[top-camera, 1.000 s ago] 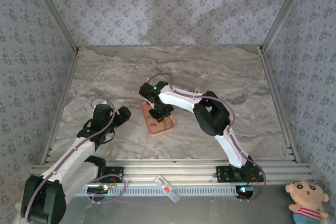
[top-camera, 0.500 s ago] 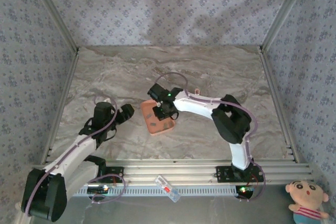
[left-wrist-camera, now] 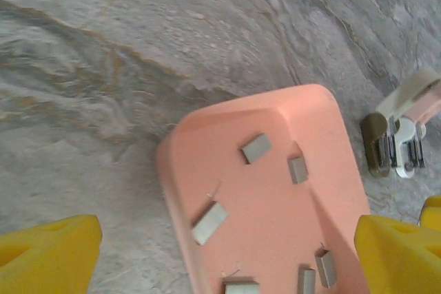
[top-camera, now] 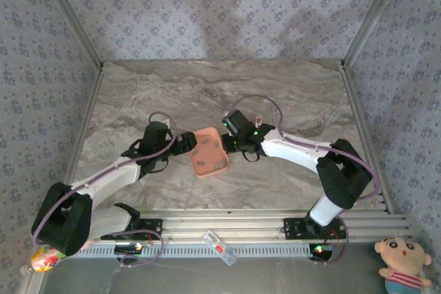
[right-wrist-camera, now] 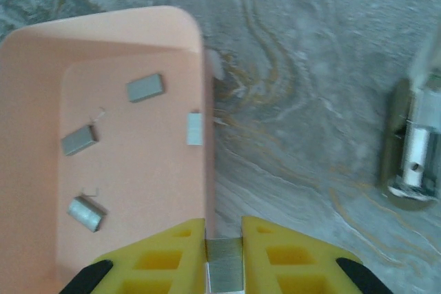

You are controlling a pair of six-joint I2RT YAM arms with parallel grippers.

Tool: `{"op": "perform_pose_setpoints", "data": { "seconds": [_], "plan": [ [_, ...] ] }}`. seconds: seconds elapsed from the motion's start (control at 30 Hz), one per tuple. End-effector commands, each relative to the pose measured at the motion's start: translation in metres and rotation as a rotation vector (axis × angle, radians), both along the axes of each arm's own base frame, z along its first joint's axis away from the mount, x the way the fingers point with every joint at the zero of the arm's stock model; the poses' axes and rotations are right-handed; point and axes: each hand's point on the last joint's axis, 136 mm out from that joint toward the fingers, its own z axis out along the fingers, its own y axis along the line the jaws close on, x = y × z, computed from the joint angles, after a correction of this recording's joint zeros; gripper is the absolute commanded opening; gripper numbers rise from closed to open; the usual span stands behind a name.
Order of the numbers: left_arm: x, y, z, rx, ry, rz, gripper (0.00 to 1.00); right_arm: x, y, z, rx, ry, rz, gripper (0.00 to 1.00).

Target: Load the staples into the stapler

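Note:
A pink tray lies mid-table with several grey staples scattered in it, the same staples showing in the right wrist view. My right gripper is at the tray's right rim, shut on a short grey strip of staples. My left gripper is open, its yellow fingers spread wide over the tray's left part, holding nothing. The small pink and white stapler lies open on the table just beyond the tray; it is also the stapler at the right of the right wrist view.
Both arms meet over the tray from either side, left gripper and right gripper. A clear plastic case lies on the front rail. A plush doll sits at the bottom right. Patterned walls enclose the marble table.
My left arm has swung right to the tray and its jaws have opened a little wider. My right gripper has drawn back from over the tray to its right rim, still shut.

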Motion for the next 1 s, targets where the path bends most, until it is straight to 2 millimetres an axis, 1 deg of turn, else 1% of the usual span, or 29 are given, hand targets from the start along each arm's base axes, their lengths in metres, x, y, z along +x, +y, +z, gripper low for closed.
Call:
{"op": "perform_pose_setpoints", "data": {
  "seconds": [0.0, 0.1, 0.23, 0.3, 0.5, 0.67, 0.77, 0.87, 0.97],
  "plan": [
    [0.011, -0.019, 0.017, 0.007, -0.060, -0.059, 0.95, 0.007, -0.015, 0.010, 0.042, -0.039, -0.077, 0.18],
    [0.012, -0.025, 0.017, 0.013, -0.062, -0.073, 0.95, 0.006, -0.028, 0.005, 0.034, -0.035, -0.105, 0.18],
    [0.012, -0.032, 0.011, 0.001, -0.055, -0.072, 0.95, 0.005, -0.043, -0.003, 0.023, -0.024, -0.136, 0.18],
    [0.013, -0.036, 0.005, -0.010, -0.042, -0.068, 0.96, 0.004, -0.049, -0.007, 0.017, -0.020, -0.149, 0.18],
    [0.014, -0.036, -0.005, -0.005, -0.014, -0.050, 0.98, 0.008, -0.060, -0.019, 0.040, -0.001, -0.190, 0.18],
    [0.017, -0.030, -0.010, 0.050, -0.012, -0.043, 0.98, 0.020, -0.066, -0.027, 0.036, 0.005, -0.210, 0.18],
    [0.019, -0.024, -0.012, 0.054, -0.003, 0.002, 0.98, 0.027, -0.065, -0.031, 0.016, 0.005, -0.202, 0.18],
    [0.020, -0.020, -0.012, 0.023, -0.019, 0.044, 0.98, 0.033, -0.065, -0.030, 0.002, -0.008, -0.198, 0.18],
    [0.021, -0.014, -0.011, 0.034, -0.037, 0.070, 0.98, 0.039, -0.066, -0.027, -0.015, -0.030, -0.186, 0.18]
  ]
}}
